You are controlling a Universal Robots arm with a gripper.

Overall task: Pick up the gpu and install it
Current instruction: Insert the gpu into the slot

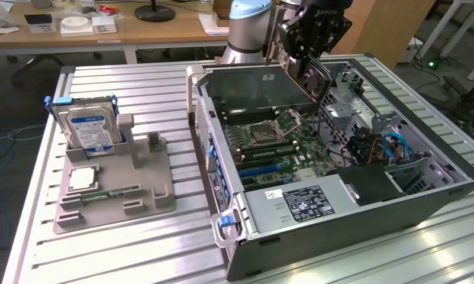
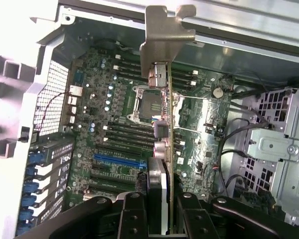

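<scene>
gpu (image 2: 162,130) near end hidden inside gripper (image 2: 159,201); power-supply label (image 1: 304,203) print too small to read.

light: bright overhead | glare: table (image 1: 438,239) slats | shadow: computer case (image 1: 363,228) interior

case (image 1: 331,207) open, motherboard (image 1: 276,148) exposed | grey holder (image 1: 134,177) beside case, exterior view's left | hard drive (image 1: 90,131) upright in holder | memory stick (image 1: 106,194) flat in holder | desk (image 1: 158,29) behind case

Exterior view, top centre: arm (image 1: 246,35) is a silver-grey cylinder with a pale blue joint cap. Beside it, gripper (image 1: 309,59) in matt black, blocky, white lettering on top, unreadable. Wrist view: black fingers (image 2: 132,216), rounded links, round screw heads.
</scene>
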